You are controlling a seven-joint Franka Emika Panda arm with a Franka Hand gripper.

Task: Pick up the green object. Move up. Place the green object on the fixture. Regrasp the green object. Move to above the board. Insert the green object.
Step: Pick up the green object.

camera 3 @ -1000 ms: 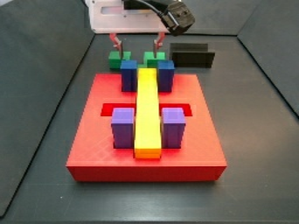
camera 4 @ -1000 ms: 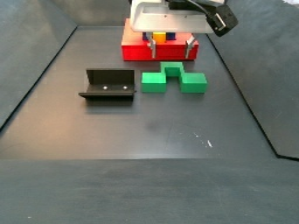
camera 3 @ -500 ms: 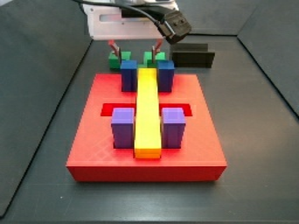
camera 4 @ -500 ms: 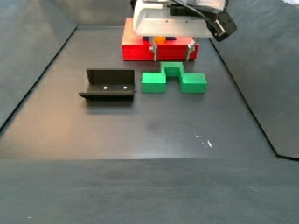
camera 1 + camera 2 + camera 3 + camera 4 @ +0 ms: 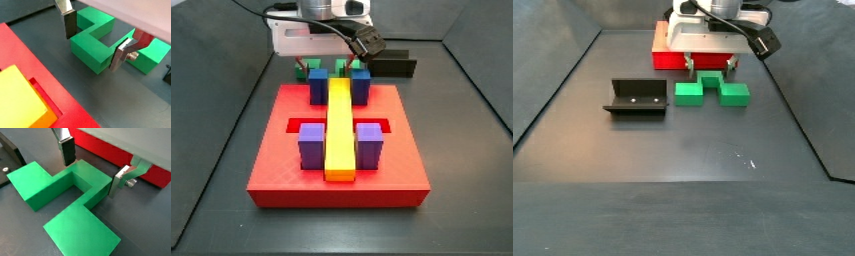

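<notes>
Green object sits between the open hand's fingers, ungripped.

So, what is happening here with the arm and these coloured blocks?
The gripper is low over the green object, jaws open and straddling its middle block, not yet closed on it. The green object lies on the dark floor near the red board and the fixture. The board carries a yellow bar with blue and purple blocks.
</notes>
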